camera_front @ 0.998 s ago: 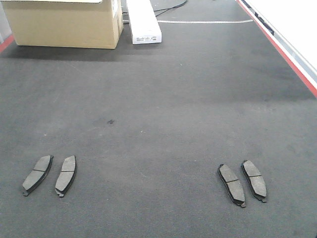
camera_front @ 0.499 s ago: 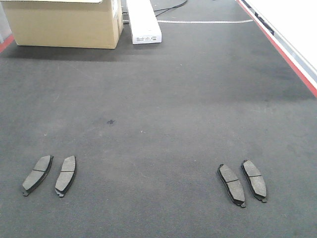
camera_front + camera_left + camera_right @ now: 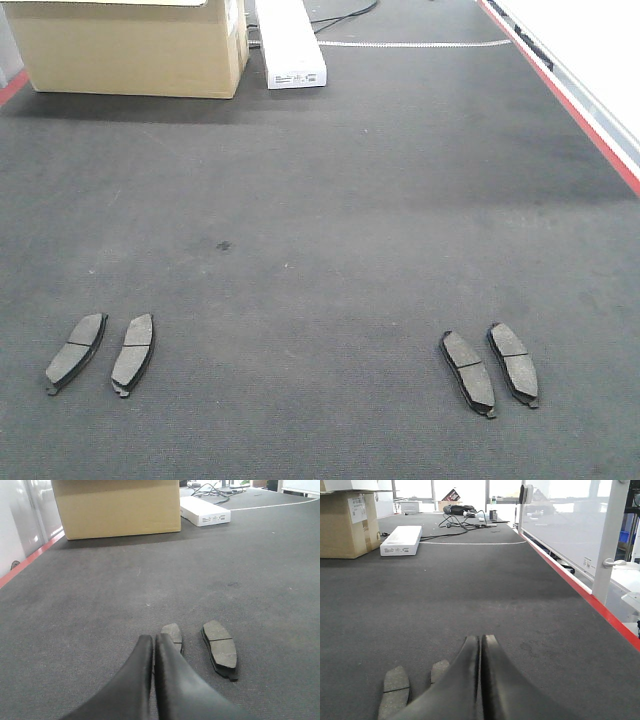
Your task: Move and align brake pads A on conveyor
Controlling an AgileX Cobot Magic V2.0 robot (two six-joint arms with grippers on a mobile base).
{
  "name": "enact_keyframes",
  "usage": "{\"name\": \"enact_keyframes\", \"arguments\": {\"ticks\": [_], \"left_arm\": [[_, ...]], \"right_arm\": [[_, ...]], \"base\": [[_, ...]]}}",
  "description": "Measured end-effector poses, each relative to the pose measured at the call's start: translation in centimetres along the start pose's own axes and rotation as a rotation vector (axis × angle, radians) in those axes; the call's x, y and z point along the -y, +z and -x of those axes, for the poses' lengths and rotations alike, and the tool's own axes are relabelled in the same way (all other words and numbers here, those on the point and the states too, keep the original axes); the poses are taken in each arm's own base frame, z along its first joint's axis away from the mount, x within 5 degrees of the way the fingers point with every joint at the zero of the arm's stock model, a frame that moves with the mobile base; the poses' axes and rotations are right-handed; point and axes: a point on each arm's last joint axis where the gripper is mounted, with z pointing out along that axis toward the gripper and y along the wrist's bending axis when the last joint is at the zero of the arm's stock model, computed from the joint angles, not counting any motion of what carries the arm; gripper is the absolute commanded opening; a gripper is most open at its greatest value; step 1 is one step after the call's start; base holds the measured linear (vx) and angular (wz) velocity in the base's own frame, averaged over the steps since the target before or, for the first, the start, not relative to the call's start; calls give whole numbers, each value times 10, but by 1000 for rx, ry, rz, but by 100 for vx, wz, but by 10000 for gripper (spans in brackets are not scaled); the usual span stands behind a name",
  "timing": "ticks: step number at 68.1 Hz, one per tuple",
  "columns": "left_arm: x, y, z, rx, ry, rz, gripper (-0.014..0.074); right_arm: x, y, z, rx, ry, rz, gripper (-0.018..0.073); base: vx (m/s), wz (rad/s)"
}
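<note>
Two black robot hands, seen from the wrists

The left hand [image 3: 153, 642] and right hand [image 3: 480, 641] each show two smooth, glossy black fingers, broad at the base and tapering to rounded tips.

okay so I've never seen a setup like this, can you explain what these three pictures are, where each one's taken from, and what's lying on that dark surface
This is a two-armed robot. One picture looks down from the front onto the dark conveyor; four brake pads lie flat there, a left pair and a right pair. At the far end stand a cardboard box and a white box. The other two pictures come from cameras on the wrists. The black wedge at the bottom of each is that arm's claw: left claw, right claw. Both are closed and hold nothing, each sitting above its own pair of pads.
</note>
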Motion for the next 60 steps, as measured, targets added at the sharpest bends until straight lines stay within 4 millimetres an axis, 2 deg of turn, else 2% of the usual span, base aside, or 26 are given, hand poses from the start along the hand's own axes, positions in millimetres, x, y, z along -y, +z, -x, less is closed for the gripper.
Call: {"name": "enact_keyframes", "arguments": {"ticks": [60], "left_arm": [[0, 0, 0, 0, 1, 0, -6]], "right_arm": [[0, 0, 0, 0, 0, 0, -8]], "base": [[0, 0]]}}
